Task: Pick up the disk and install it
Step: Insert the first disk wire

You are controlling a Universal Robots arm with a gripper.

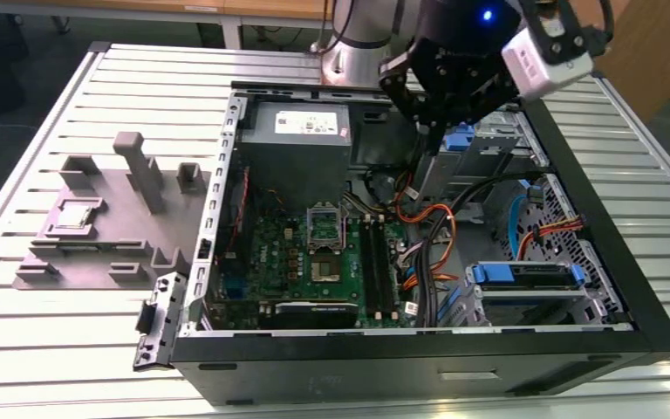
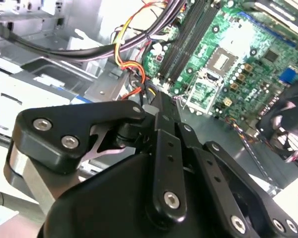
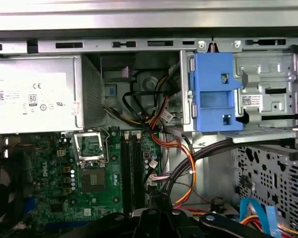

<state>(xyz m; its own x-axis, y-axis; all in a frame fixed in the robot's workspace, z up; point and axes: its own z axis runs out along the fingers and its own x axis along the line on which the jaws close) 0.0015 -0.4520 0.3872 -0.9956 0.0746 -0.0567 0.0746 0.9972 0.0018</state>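
While your claw [image 1: 433,144] hangs over the open computer case [image 1: 649,327], it sits high at the far side, above the bundle of orange and black cables [image 1: 428,236]. Its linkage tapers to a point, and in the second wrist view the tips [image 2: 155,100] look drawn close together with nothing between them, so you are carrying nothing.

You will find the disk [image 1: 527,276] well apart from the claw, in the near corner of the case on the exterior view's right. It lies flat in the drive cage, with its blue carrier showing along the top edge.

A bare blue bracket [image 3: 213,91] lies flat on top of the metal bay just beside the claw; you can see it in the first wrist view. The grey power supply [image 1: 297,127] fills the far corner on the exterior view's left, and the green motherboard [image 1: 311,262] lies between it and the near wall. The case rests on the slatted table [image 1: 56,349], next to a grey fixture block [image 1: 114,218].
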